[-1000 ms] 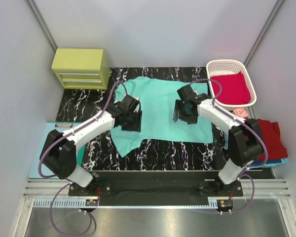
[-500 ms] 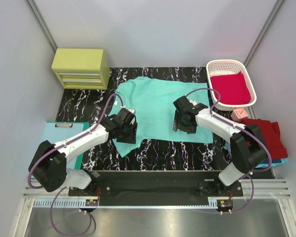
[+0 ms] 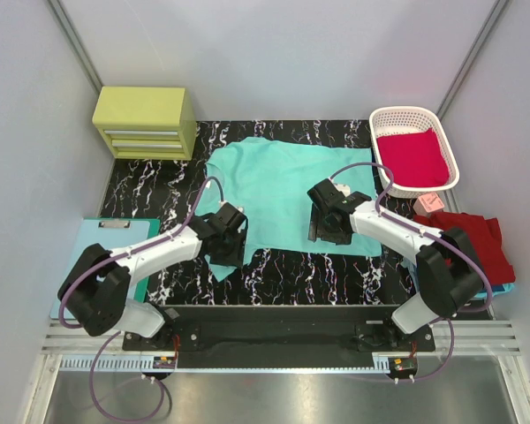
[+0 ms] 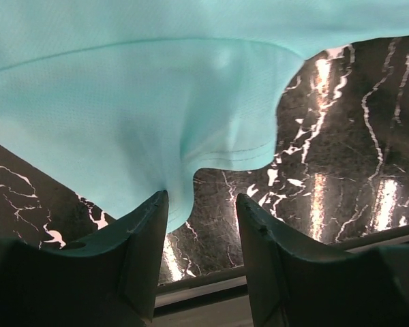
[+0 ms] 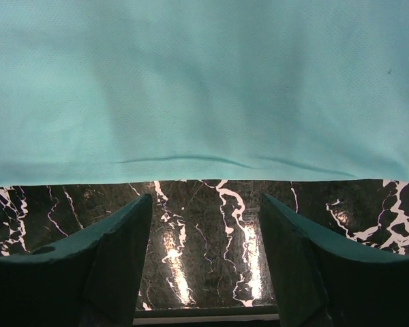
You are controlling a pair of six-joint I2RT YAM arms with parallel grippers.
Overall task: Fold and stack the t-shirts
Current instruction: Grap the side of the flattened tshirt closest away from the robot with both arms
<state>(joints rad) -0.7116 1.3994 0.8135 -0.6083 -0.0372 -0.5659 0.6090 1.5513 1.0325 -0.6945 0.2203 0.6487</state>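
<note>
1. Shirt (image 3: pixel 283 190), mint-teal: it lies spread flat on the tabletop (image 3: pixel 291 269), with both sets of jaws at its near hem.
2. Left jaws: parted, with tabletop showing in the gap. The shirt's near-left corner dips against the inner face of one finger, but nothing is pinched.
3. Right jaws: parted wider and low over the tabletop. The straight hem lies just beyond the tips, with nothing between them.
4. Risk: closing as they stand, the left jaws may catch only the tip of the corner, which could slip out on the lift and skew the fold.
5. Risk: the right jaws sit short of the hem, so closing there would likely grab nothing, or only one layer.
6. Risk: thin cloth may slide on the glossy top if one side pulls alone.
7. Surface: black, marble-veined and shiny, with glare streaks.
8. Room:
   - a white basket (image 3: pixel 384 119) holding a crimson shirt (image 3: pixel 415 157) at far right
   - a dark red shirt (image 3: pixel 481 243) at the right edge
   - a clipboard (image 3: pixel 79 238) at left
   - a yellow-green drawer unit (image 3: pixel 146 119) at far left
   - pale walls around
</note>
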